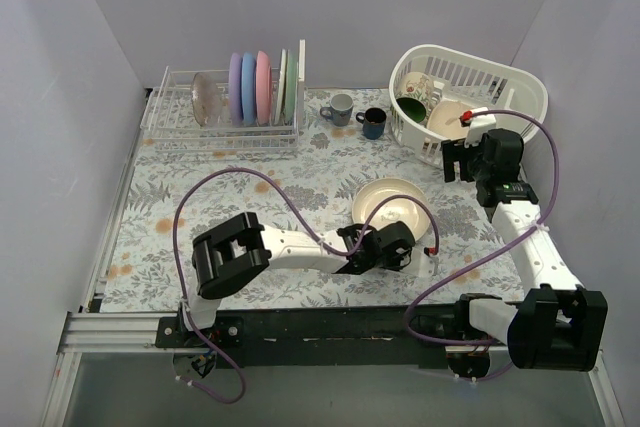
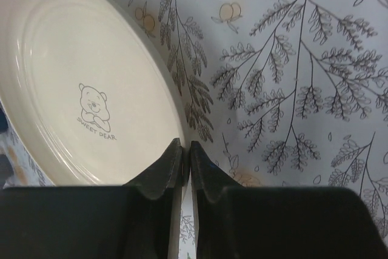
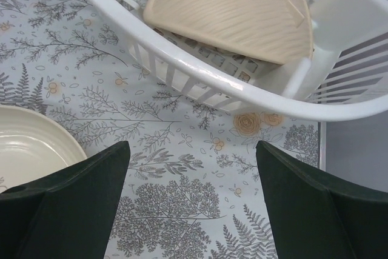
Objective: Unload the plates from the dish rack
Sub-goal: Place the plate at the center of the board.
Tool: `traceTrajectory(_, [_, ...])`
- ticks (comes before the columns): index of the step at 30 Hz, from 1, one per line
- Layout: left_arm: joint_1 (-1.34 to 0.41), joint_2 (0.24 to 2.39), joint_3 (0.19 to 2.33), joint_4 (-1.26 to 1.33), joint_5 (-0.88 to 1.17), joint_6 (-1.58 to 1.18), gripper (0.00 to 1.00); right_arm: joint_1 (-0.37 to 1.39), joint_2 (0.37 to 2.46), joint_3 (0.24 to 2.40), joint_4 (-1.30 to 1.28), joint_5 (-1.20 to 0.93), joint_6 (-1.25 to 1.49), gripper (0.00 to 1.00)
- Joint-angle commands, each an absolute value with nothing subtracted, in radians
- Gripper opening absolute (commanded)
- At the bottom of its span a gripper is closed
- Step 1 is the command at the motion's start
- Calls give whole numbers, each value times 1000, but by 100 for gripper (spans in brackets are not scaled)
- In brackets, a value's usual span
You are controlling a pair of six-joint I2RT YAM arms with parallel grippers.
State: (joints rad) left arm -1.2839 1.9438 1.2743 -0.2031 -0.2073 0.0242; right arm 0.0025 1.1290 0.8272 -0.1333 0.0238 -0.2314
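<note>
The dish rack (image 1: 225, 135) sits at the upper left of the overhead view, and the plates (image 1: 250, 87) are on edge between its tines: a mottled one, then purple, blue, pink, whitish and pale green, packed close. At the upper right is the white basket (image 1: 470, 72), full of other crockery and no part of this job.

Centre frame, a cream plate (image 1: 385, 197) lies flat on the flowered cloth (image 1: 300, 162). That looks like one unloaded, with six to go. Two mugs (image 1: 355, 115) wait between rack and basket.

Now the left gripper (image 2: 187, 150): jaws pressed together right at the cream plate's rim, low in the wrist view. Whether the rim is nipped between them, I cannot tell.

The right gripper (image 3: 191, 150) hangs just beside the basket, jaws spread wide, nothing between them.

So the step here is the let-go. Done well, the jaws part fully first, then the arm draws off level, so the plate isn't dragged. For the next plate, take an end one by its top edge and lift straight up until it is clear of the tines, so the neighbours don't rattle.
</note>
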Motion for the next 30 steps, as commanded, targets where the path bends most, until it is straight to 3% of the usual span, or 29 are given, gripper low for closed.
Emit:
traceTrajectory(1, [-1310, 1954, 1342, -155, -241, 74, 0, -20, 1131, 822, -92, 26, -222, 93])
traceTrajectory(18, [-1321, 2025, 1371, -153, -252, 90, 2, -23, 1120, 818, -100, -64, -222, 94])
traceTrajectory(22, [-1322, 2028, 1382, -155, -255, 89, 13, -23, 1118, 815, -101, -69, -222, 94])
traceTrajectory(26, [-1322, 2019, 1379, -155, -256, 84, 29, -23, 1118, 811, -100, -71, -224, 94])
traceTrajectory(27, [-1322, 2013, 1378, -156, -258, 86, 39, -23, 1117, 808, -100, -71, -225, 94])
traceTrajectory(30, [-1324, 2000, 1370, -155, -267, 84, 54, -23, 1118, 807, -95, -71, -227, 94])
